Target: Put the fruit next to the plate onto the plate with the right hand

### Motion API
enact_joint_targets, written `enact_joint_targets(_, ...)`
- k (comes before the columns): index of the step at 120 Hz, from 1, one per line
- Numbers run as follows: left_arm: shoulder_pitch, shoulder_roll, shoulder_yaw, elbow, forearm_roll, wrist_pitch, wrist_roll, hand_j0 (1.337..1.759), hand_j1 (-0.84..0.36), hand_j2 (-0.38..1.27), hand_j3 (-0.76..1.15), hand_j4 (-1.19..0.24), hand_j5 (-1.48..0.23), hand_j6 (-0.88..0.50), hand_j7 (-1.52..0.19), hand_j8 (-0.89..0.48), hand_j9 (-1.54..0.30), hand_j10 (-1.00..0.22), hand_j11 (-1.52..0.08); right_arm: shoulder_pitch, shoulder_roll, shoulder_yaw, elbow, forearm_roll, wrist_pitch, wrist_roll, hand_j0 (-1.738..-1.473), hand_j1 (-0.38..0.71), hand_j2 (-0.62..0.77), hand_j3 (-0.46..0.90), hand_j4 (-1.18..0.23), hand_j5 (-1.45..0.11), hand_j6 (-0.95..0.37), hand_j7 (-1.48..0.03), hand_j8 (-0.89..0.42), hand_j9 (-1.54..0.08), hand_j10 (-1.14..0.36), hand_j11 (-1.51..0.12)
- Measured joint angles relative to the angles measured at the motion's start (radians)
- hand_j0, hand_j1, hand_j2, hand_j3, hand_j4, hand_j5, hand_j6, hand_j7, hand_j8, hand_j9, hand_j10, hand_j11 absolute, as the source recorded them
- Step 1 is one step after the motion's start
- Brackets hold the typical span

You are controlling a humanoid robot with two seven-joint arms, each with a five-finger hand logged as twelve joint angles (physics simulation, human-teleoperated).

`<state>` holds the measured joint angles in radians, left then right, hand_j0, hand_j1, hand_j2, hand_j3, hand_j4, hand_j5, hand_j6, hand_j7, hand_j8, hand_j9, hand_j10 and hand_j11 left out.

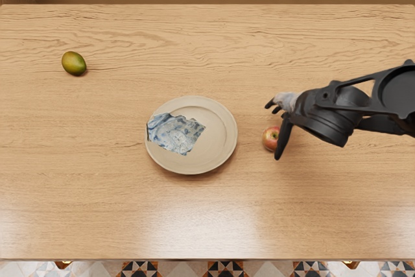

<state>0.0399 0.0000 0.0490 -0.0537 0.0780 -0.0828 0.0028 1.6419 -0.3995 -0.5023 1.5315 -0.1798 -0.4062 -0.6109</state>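
The right hand (pixel 287 113) is hanging open just beside the apple (pixel 270 139), which is probably light, firm and smooth; gripping around its middle seems best.

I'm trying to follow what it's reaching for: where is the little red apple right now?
In the head view the apple lies on the table just right of the plate, close beside the open right hand.

R hand (pixel 286 120), fingers spread, sits just right of red apple (pixel 270 138), which lies beside plate (pixel 222 135) w/ blue-white patch. Green-yellow mango (pixel 74 63) far left on wood table (pixel 207 218).
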Motion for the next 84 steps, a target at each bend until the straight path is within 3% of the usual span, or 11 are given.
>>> enact_joint_targets(30, 0.0, 0.0, 0.0, 0.0, 0.0, 0.0, 0.0, 1.658, 0.35, 0.0, 0.0, 0.0, 0.0, 0.0, 0.0, 0.0, 0.0, 0.0, 0.0, -0.006, -0.043, 0.018, 0.053, -0.062, -0.11, 0.0, -1.658, -0.16, -0.03, 0.0, -0.16, -0.21, -0.16, -0.21, -0.16, -0.21, -0.16, -0.21)
enact_joint_targets(53, 0.001, 0.0, 0.0, 0.0, 0.0, 0.0, 0.0, 1.658, 0.35, 0.0, 0.0, 0.0, 0.0, 0.0, 0.0, 0.0, 0.0, 0.0, 0.0, -0.083, -0.03, 0.02, 0.065, -0.14, -0.176, 0.0, -1.658, -0.17, -0.03, 0.0, -0.15, -0.2, -0.15, -0.2, -0.15, -0.2, -0.15, -0.2)
enact_joint_targets(84, 0.0, 0.0, 0.0, 0.0, 0.0, 0.0, 0.0, 1.658, 0.35, 0.0, 0.0, 0.0, 0.0, 0.0, 0.0, 0.0, 0.0, 0.0, 0.0, -0.104, -0.013, 0.025, 0.073, -0.159, -0.188, 0.0, -1.658, -0.17, -0.03, 0.0, -0.15, -0.2, -0.16, -0.2, -0.15, -0.2, -0.15, -0.2)
